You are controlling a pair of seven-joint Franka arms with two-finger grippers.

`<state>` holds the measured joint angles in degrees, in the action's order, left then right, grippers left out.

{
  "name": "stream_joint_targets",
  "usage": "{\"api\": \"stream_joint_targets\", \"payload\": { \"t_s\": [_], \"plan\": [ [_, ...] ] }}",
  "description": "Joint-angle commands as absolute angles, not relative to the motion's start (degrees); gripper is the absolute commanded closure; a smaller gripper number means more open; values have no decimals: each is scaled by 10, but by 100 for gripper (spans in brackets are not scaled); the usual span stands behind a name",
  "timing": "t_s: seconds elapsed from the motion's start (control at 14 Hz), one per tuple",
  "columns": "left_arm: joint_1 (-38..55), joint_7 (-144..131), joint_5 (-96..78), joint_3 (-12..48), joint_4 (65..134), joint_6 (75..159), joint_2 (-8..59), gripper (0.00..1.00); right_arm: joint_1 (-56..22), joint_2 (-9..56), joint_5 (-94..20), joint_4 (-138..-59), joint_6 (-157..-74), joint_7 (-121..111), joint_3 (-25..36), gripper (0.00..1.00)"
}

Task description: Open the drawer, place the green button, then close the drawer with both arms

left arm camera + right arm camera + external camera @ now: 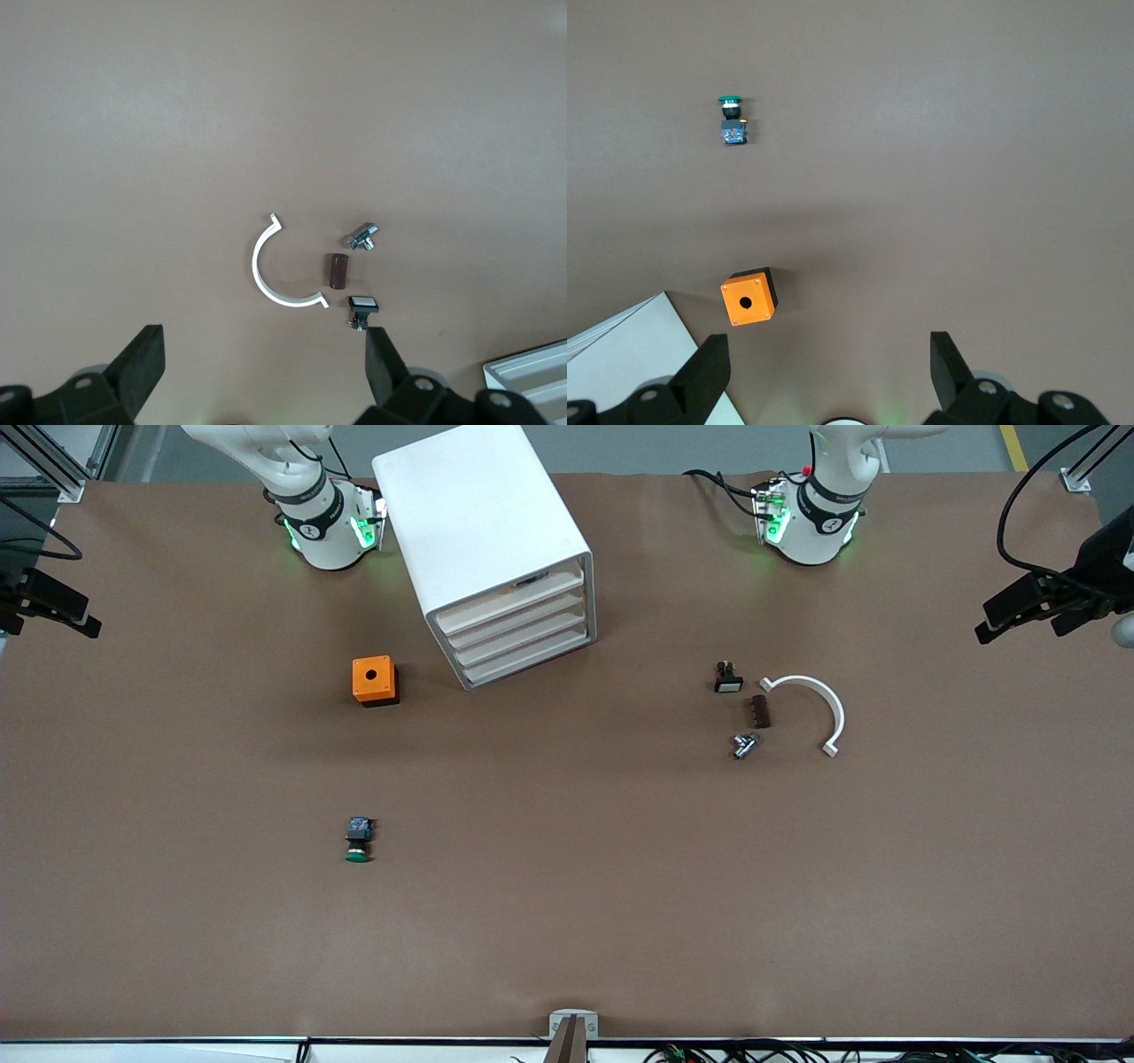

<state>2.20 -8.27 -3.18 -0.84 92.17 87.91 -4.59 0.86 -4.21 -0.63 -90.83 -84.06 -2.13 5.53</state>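
The white cabinet (483,522) stands between the two arm bases with all four drawers shut. The drawer (523,638) is third from the top. The button (358,840), a black body with a green cap, lies on the brown table nearer the front camera than the orange box (374,680). It also shows in the right wrist view as the button (731,124). My right gripper (828,354) hangs open and empty high over the table at the right arm's end. My left gripper (263,354) hangs open and empty above the small parts. Both grippers show in the front view.
Toward the left arm's end lie a black switch with a white face (728,678), a brown block (761,711), a small metal fitting (743,745) and a white half-ring (811,708). My black grippers with cables stick in at both table ends.
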Motion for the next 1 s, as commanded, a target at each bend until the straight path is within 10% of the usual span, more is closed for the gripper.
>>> {"api": "stream_joint_targets", "payload": {
  "t_s": [0.0, 0.93],
  "plan": [
    [23, -76, -18, -7, 908, 868, -40, 0, 7, -61, 4, -925, -846, 3, 51, 0],
    [23, -89, -18, -12, 877, 881, 110, 0, 9, -54, -4, -911, -827, 1, 52, 0]
  ]
}}
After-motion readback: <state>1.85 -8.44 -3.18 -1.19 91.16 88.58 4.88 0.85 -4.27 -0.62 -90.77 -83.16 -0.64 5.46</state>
